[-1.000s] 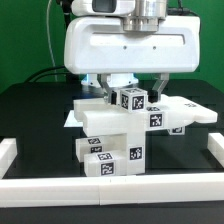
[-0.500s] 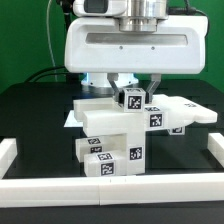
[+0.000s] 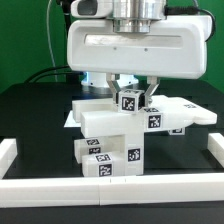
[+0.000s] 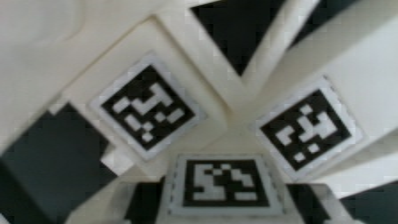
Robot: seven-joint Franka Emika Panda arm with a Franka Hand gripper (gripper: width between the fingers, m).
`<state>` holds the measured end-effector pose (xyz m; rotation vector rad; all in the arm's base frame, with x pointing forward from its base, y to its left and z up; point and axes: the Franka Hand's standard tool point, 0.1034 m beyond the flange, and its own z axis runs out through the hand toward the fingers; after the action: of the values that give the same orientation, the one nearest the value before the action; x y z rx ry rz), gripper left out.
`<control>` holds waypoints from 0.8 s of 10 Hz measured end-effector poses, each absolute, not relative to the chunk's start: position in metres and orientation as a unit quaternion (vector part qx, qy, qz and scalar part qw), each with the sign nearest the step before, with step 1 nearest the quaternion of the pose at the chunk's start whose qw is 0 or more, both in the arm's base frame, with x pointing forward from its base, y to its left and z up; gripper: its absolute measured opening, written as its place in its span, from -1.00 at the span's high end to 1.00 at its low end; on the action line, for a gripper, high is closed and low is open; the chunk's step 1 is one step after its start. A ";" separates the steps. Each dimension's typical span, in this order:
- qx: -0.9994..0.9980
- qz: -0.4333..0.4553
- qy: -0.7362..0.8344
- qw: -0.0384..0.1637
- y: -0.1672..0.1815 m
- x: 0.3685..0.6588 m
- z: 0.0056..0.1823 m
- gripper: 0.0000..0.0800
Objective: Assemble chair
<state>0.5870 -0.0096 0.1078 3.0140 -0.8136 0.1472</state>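
The two-finger tool [image 3: 131, 94] hangs beneath the broad glossy white wrist housing [image 3: 130, 45] and is clamped on a small matte-white plastic cube-ended leg [image 3: 131, 101]. In the exterior view one grey finger [image 3: 150, 93] shows against the leg's 3 o'clock side, and the other at its 9 o'clock side. The cube-ended leg bears a black-and-white square tag on its near face and sits at 12 o'clock over the chair body [image 3: 108, 135], a blocky matte-white stack of plastic parts standing on the black desk [image 3: 30, 115] near the middle of that view. Whether the leg touches the part under it cannot be told. The chair body shows more square tags: several on its lowest blocks toward 6 o'clock and one near its 3 o'clock edge. A flat matte-white slab [image 3: 192, 111] reaches out from the stack toward 3 o'clock; its joint with the stack is hidden. Plain white border rails [image 3: 110, 186] run along the desk at 6 o'clock, with short ends at 9 and 3 o'clock. The wrist view is very close and slightly blurred — white faces meeting at edges, with three square tags [image 4: 146, 105] [image 4: 302, 125] [image 4: 222, 182] and dark desk showing between them.
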 end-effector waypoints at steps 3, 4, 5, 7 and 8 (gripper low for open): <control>0.911 0.045 -0.410 -0.013 -0.009 0.588 0.108 0.33; 0.898 0.045 -0.436 -0.016 -0.008 0.588 0.108 0.33; 0.889 0.045 -0.456 -0.018 -0.008 0.588 0.108 0.33; 0.865 0.042 -0.500 -0.024 -0.008 0.588 0.108 0.33; 0.837 0.037 -0.544 -0.034 -0.010 0.589 0.109 0.33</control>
<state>0.5889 -0.0103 0.1087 2.6896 -1.7483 0.1200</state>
